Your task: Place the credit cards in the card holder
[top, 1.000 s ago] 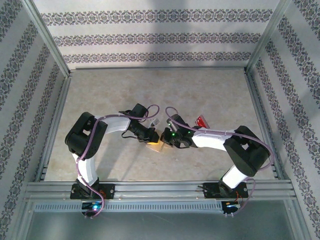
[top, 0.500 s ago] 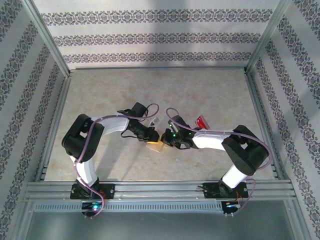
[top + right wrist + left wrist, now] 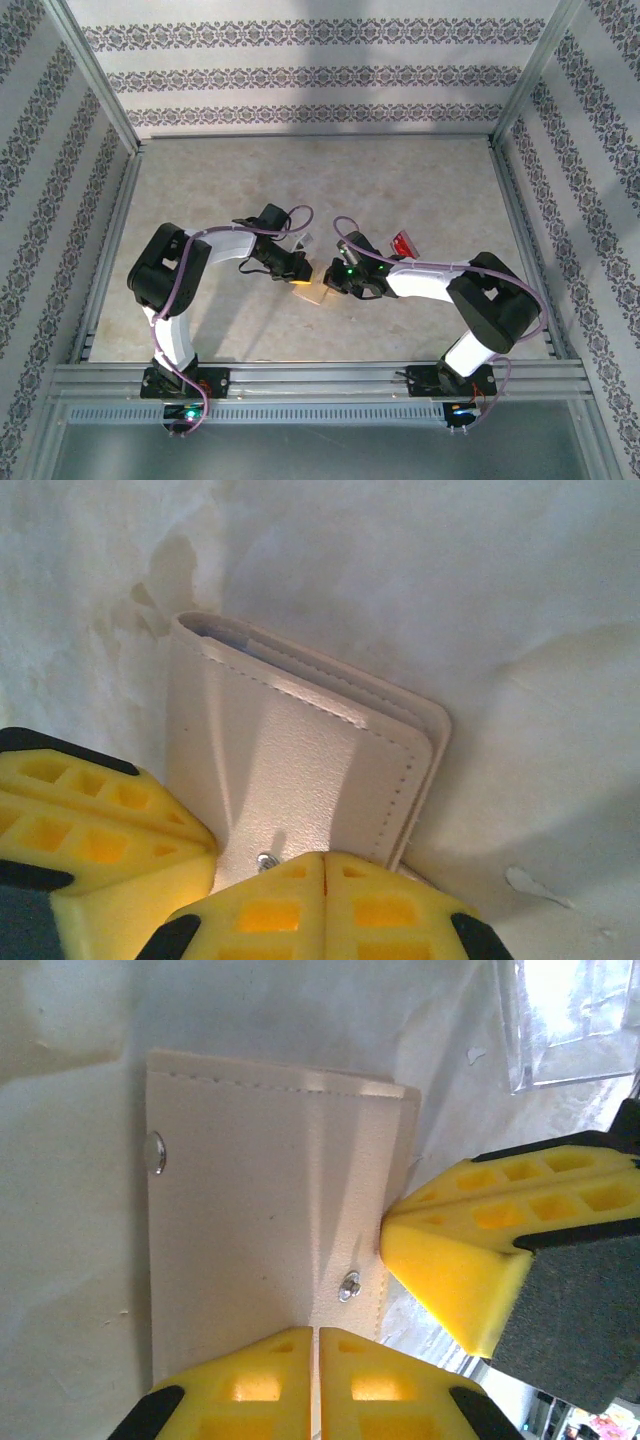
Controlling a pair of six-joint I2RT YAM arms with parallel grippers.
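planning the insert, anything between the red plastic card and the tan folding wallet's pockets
Yes: the tan folding card holder lies folded shut, its own cover over the pockets. The yellow-fingered left gripper and right gripper, the left slightly open and the right shut, sit at its edges.

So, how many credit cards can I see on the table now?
1: the red card lies right of the card holder, a clear plastic box just beyond it. More cards may be hidden.

Inventory:
- Tan-beige folding card holder (image 3: 250, 1190), stitched edges: 1
- Bright red flat plastic card (image 3: 403, 245): 1
- Clear see-through plastic box (image 3: 311, 243): at least 1, stacking unclear
- Yellow-padded two-finger grippers: 2, left gripper (image 3: 318, 1385) and right gripper (image 3: 325, 905)
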